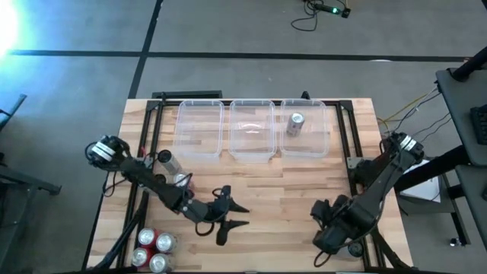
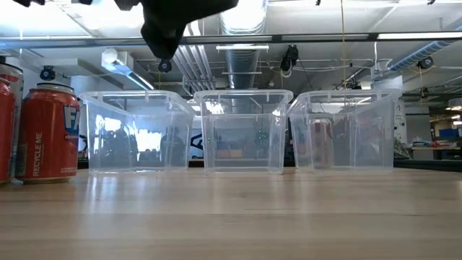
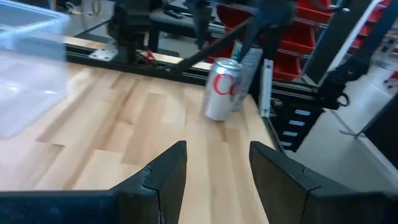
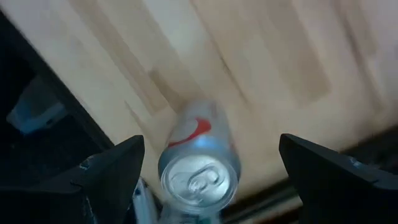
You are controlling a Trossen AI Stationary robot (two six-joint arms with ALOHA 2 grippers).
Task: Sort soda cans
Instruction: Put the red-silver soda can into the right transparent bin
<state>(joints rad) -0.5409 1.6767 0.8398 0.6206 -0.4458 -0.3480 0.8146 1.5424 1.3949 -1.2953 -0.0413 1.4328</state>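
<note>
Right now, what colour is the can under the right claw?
Silver with a red mark, the can sits below the open right claw; right wrist view shows it best.

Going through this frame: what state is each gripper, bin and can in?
left gripper: open, empty.
right gripper: wide open, above the edge can, not gripping.
edge can: silver, upright, free.
right bin: holds one binned can, silver, upright.
middle bin: empty.
left bin: empty.
red cans: upright, clustered, unsorted.
Diet can: upright on the table, unsorted.
</note>
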